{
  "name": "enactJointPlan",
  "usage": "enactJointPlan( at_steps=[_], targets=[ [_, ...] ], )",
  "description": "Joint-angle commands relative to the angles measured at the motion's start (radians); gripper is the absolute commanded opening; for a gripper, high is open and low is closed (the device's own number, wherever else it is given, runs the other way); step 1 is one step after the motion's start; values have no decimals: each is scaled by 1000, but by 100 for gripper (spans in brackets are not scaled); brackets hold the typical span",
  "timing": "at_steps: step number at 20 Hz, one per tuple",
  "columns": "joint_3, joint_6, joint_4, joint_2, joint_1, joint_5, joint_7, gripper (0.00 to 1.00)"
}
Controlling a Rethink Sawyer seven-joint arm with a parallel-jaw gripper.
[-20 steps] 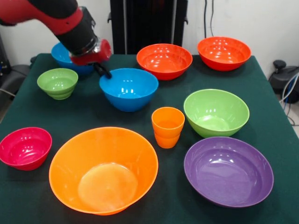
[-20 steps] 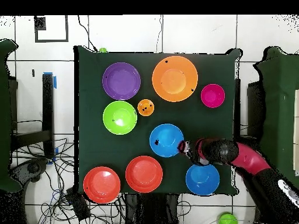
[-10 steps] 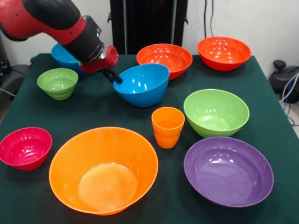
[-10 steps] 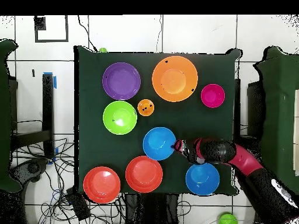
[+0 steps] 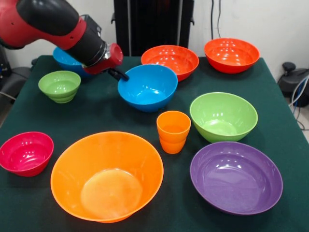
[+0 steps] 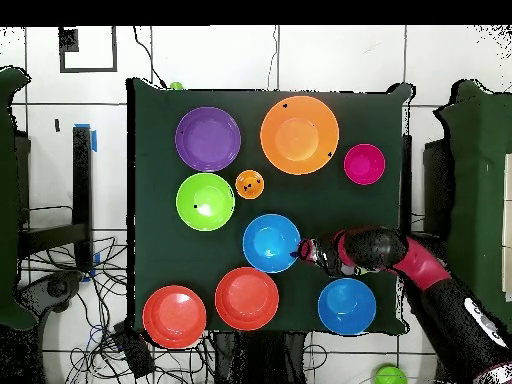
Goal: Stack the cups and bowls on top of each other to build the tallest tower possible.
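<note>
The dark fingers [image 5: 120,75] of the gripper [image 6: 303,252] are closed on the far-left rim of a blue bowl [image 5: 147,87], which they hold tilted and raised off the green tabletop [image 5: 285,145]. The red and black arm [image 5: 53,26] reaches in from the upper left of the front view. Behind the held bowl stands a red-orange bowl [image 5: 170,62], and a second red-orange bowl [image 5: 231,54] stands at the far right corner. A second blue bowl [image 5: 65,59] lies partly hidden behind the arm, beside the small green ribbed bowl [image 5: 60,85]. In front of the held bowl an orange cup [image 5: 173,131] stands upright, just beside the larger green bowl [image 5: 223,116]. Nearest the camera are the small crimson bowl [image 5: 26,152], the large orange bowl [image 5: 107,175] and the large purple bowl [image 5: 235,177], each resting separately and upright. In the overhead view the held bowl lies between the cup and the nearer red-orange bowl.
</note>
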Motion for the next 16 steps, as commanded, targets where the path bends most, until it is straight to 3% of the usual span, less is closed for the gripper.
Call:
enactJointPlan(
  at_steps=[1,16],
  targets=[
    [72,120,-185,21,51,-25,-361,0],
    [126,42,-45,-213,69,-56,-209,0]
  ],
)
